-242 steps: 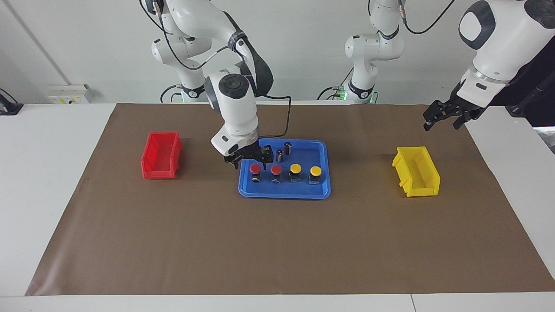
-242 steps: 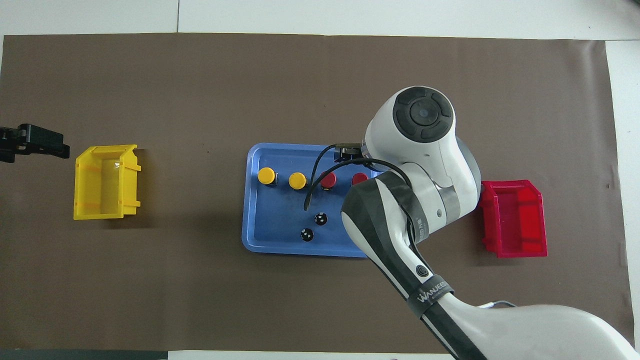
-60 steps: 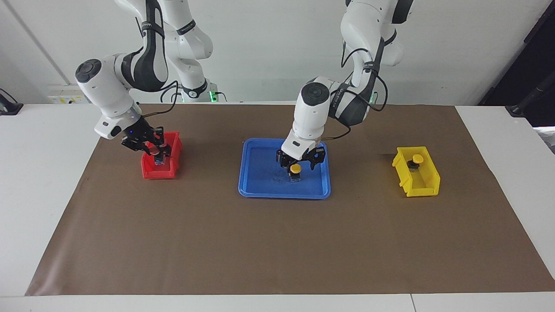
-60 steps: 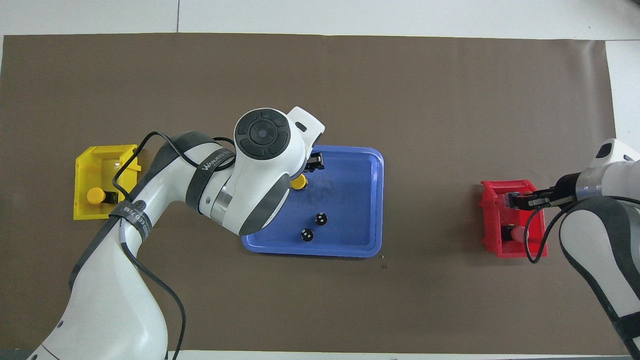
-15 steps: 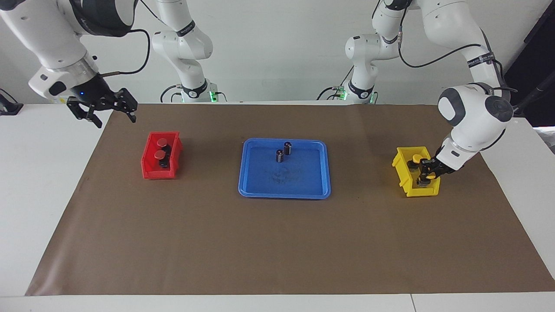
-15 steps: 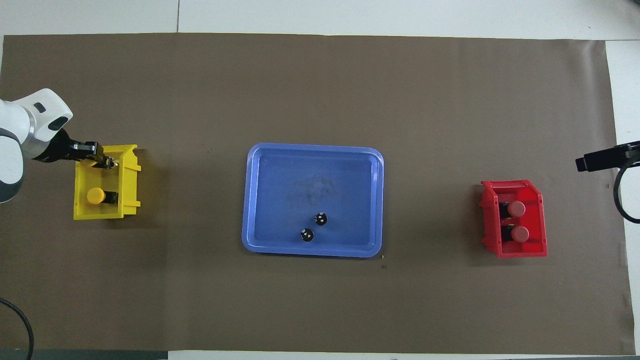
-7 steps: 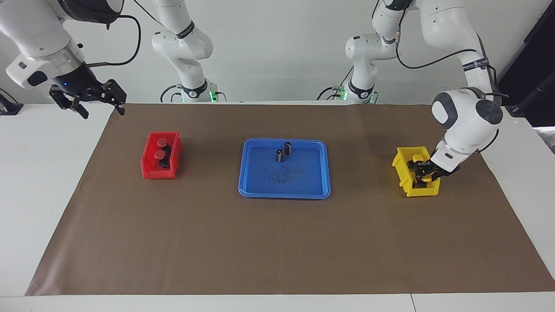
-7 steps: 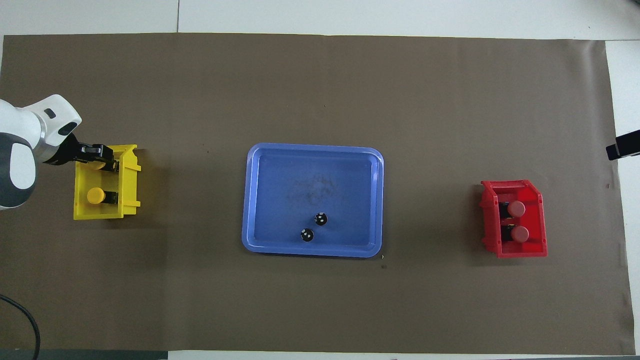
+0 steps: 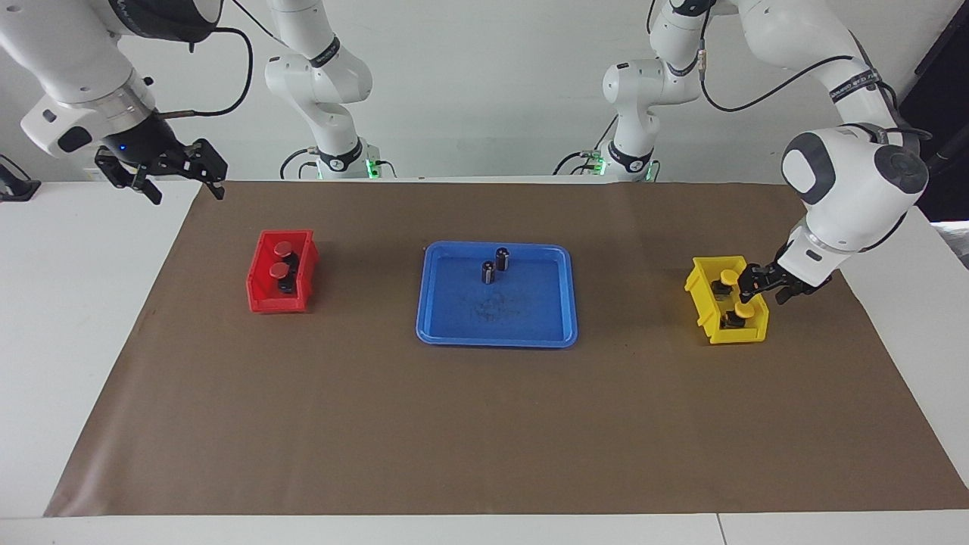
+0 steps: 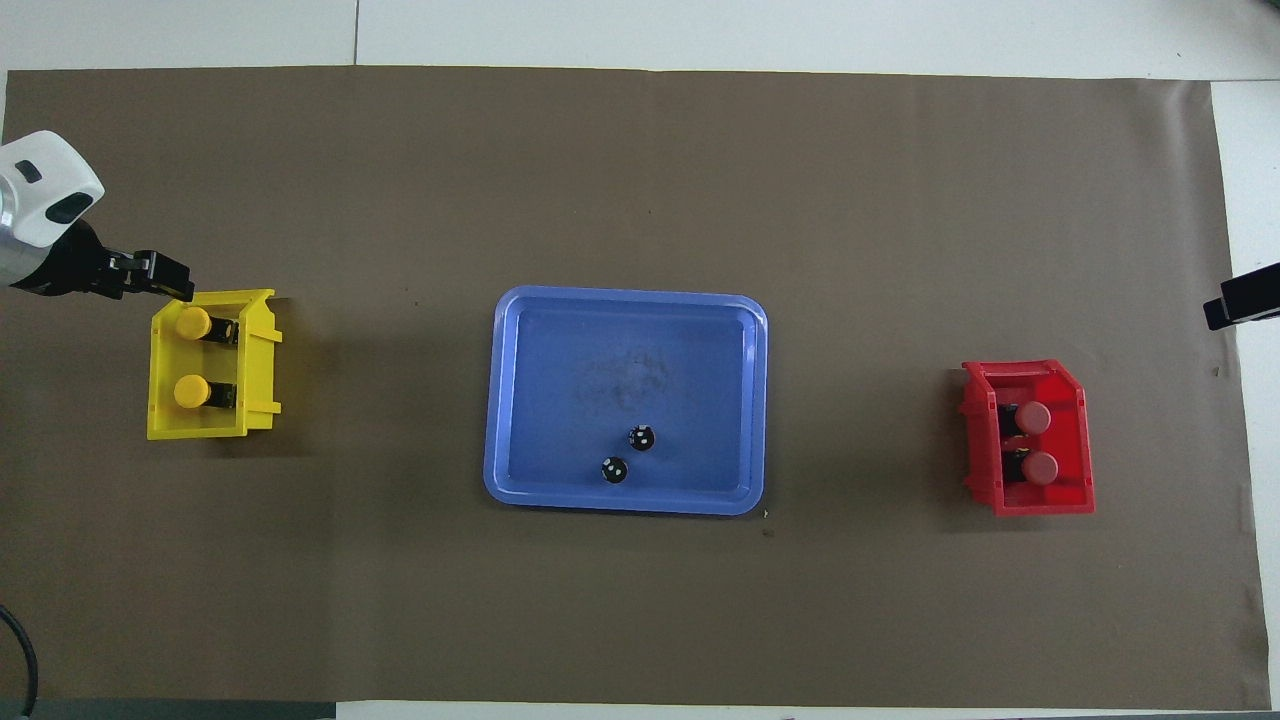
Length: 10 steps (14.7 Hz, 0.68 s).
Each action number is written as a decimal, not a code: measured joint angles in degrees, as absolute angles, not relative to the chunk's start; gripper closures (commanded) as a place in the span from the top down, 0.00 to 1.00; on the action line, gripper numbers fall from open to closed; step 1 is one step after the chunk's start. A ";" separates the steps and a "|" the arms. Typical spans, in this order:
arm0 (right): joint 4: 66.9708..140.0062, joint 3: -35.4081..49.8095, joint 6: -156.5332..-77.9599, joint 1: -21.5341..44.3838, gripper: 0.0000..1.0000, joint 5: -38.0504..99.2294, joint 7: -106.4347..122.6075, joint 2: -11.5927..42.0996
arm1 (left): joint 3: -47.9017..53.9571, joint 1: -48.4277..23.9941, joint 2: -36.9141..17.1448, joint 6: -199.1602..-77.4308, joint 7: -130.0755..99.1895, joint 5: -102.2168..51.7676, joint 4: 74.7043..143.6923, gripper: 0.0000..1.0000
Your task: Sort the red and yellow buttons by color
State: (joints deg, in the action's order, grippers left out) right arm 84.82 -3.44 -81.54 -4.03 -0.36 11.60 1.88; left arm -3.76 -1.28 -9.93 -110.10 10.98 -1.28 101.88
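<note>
1. The two yellow buttons (image 10: pixel 192 323) lie in the yellow bin (image 10: pixel 262 360) at the left arm's end of the worktop (image 9: pixel 484 424), one farther from the robots than the other (image 10: pixel 188 391)
2. The two red buttons (image 10: pixel 1033 417) lie in the red bin (image 10: pixel 1078 440) at the right arm's end, side by side, one (image 10: pixel 1040 467) nearer to the robots
3. The left gripper (image 9: pixel 766 288) hangs just above the yellow bin's edge toward the left arm's end of the worktop; its fingers are parted and hold nothing, and both yellow buttons rest in the bin apart from it
4. The right gripper (image 9: pixel 172 180) is raised over the right arm's end of the worktop, well apart from the red bin; its fingers are spread wide and empty
5. The blue tray (image 10: pixel 520 400) sits on the brown mat (image 10: pixel 640 600) between the two bins; in it stand two dark capless cylinders (image 10: pixel 641 437), close together on the side nearer to the robots
</note>
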 measured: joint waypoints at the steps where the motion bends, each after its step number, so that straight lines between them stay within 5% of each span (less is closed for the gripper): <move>1: 84.82 -3.51 -81.53 -4.05 1.00 -0.37 11.60 1.88 | -3.51 -1.31 -9.86 -108.96 10.99 -1.28 100.48 1.00; 10: 84.83 -3.78 -81.52 -4.13 1.00 -0.38 11.60 1.88 | -3.05 -4.32 -4.38 -100.30 15.87 1.61 96.10 1.00</move>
State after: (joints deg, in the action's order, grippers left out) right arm 84.83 -3.78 -81.52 -4.13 -0.38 11.60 1.88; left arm -3.05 -4.32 -4.38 -100.30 15.87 1.61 96.10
